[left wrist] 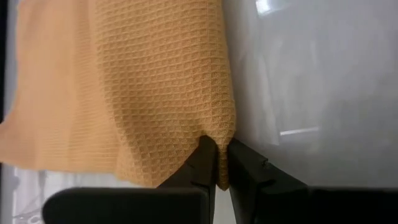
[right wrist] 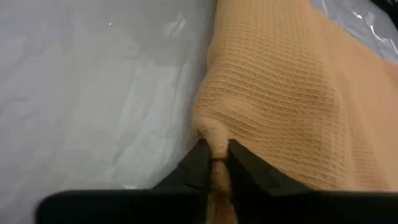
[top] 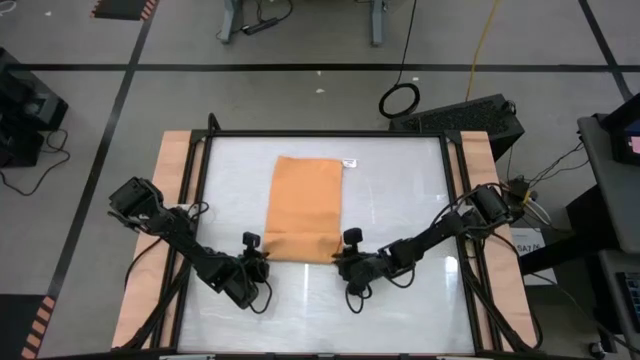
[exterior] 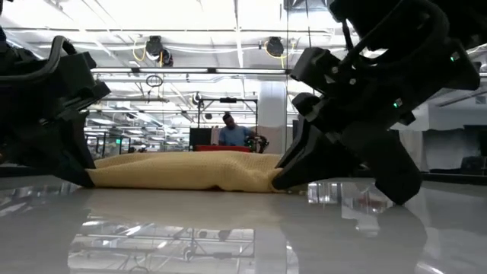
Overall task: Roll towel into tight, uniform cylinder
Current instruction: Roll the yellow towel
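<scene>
towel (top: 304, 208) corners pinched in left end effector (left wrist: 217, 167), right end effector (right wrist: 217, 158)

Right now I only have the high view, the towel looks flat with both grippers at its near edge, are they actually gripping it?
Observer: Yes. In the left wrist view the left gripper is shut on a corner of the towel, cloth pinched between its fingers.
Operator: And the right one?
Observer: The right gripper is shut on the other near corner, with a small bunch of cloth squeezed between its fingers.
Operator: Is that edge lifted off the table?
Observer: The low view shows the towel lying low on the table, the near edge only slightly humped between the grippers. No roll has formed.
</scene>
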Robot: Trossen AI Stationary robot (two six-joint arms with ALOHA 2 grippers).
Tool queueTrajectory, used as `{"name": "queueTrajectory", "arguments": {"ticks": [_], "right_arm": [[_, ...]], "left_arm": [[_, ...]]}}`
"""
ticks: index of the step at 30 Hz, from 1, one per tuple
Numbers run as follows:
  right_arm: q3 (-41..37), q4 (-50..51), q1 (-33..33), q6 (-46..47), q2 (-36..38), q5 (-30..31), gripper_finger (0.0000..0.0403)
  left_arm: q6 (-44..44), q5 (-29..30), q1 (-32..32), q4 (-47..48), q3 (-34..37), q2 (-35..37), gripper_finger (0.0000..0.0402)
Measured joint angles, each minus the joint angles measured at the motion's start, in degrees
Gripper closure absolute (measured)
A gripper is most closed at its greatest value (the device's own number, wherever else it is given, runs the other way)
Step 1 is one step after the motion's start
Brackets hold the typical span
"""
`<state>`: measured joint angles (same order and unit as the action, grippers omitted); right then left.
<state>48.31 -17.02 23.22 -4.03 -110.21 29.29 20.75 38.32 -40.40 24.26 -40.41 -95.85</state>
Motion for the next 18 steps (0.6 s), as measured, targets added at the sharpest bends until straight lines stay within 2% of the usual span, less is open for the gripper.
{"name": "queueTrajectory", "arguments": {"ticks": [3, 13, 18], "right_arm": [[-0.04, 0.09, 0.33, 1.69, 0.82, -2.46, 0.0393], [-0.09, 5.28, 0.74, 9.46, 8.57, -17.56, 0.0399], [-0.07, 5.67, 0.68, 12.26, 12.63, -25.25, 0.0399]], "left_arm": [[0.02, -1.75, -0.07, 0.58, -1.25, 0.05, 0.0369], [1.81, -15.8, -0.13, 0.4, -4.76, 7.43, 0.0369], [4.32, -18.72, -0.13, 0.43, -4.76, 12.97, 0.0369]]}}
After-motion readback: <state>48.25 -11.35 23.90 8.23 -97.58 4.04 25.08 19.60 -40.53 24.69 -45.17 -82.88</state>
